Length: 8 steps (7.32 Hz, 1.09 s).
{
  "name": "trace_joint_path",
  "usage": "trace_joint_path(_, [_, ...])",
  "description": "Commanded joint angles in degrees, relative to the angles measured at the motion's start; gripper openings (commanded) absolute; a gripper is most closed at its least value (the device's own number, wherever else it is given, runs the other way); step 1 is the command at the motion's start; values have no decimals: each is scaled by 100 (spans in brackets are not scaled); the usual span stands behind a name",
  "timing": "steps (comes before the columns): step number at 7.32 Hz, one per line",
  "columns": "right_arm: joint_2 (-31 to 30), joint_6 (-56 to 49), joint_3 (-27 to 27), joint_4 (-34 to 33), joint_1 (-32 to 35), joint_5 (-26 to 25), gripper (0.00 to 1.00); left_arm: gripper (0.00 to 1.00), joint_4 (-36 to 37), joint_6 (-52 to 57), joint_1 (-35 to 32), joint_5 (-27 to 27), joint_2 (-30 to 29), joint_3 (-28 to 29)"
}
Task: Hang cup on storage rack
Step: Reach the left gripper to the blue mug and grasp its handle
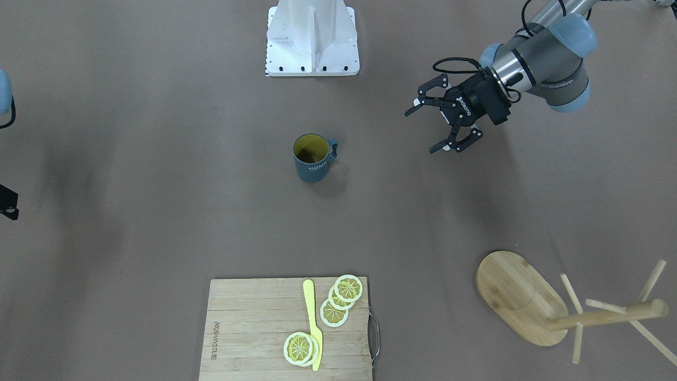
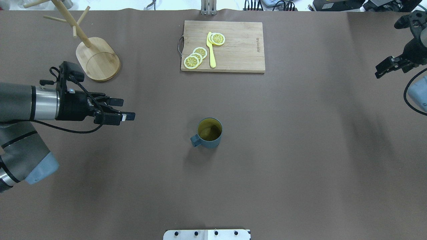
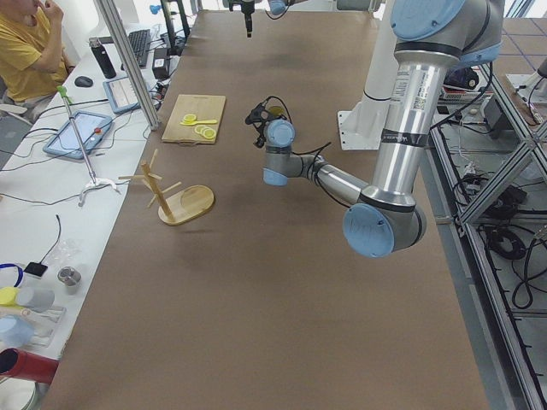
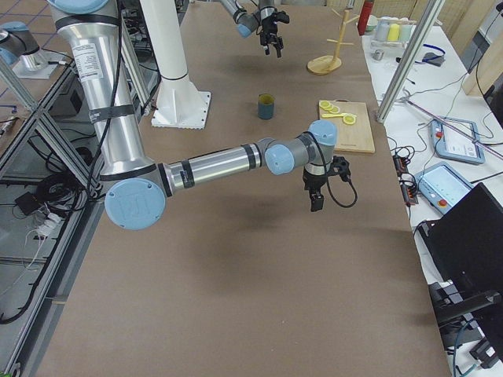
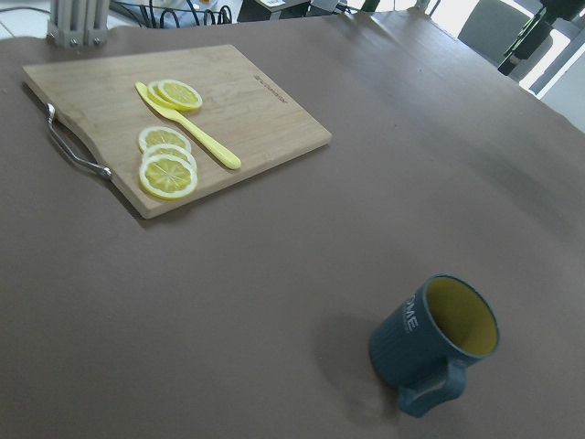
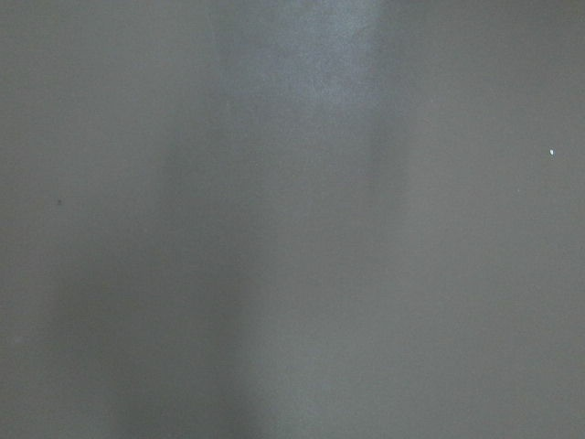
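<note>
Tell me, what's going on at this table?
Two robot arms are meant to hang a mug on a rack, but nothing is held yet. The cup stands upright by itself mid-table. The left arm's tool is open in the air off to one side, well apart from the cup. The storage rack stands near a far corner with no cup on its pegs. The right arm's tool is out toward the table's other end.

slate-blue cup [image 2: 209, 133] stands upright ahead of me, centre, yellow-green inside, handle toward my left. bamboo rack [image 2: 97, 59] upright, far left, well apart from it.
</note>
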Motion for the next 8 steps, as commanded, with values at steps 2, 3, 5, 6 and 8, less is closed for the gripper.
trace_joint_path(2, [-110, -14, 39, 6, 51, 0, 100, 98, -102, 404, 755, 863, -101, 26])
trace_joint_path(3, [-154, -14, 65, 15, 68, 0, 100, 97, -146, 755, 1289, 1755, -118, 26])
trace_joint_path(5, [-163, -14, 57, 15, 86, -9, 100, 91, -199, 1433, 2049, 3018, -520, 331])
trace_joint_path(6, [-189, -23, 57, 15, 112, -9, 100, 91, -373, 1461, 2094, 3090, -636, 594])
trace_joint_path(8, [-215, -216, 22, 6, 156, -9, 100, 92, -1283, 1932, 2120, 3178, -742, 1287])
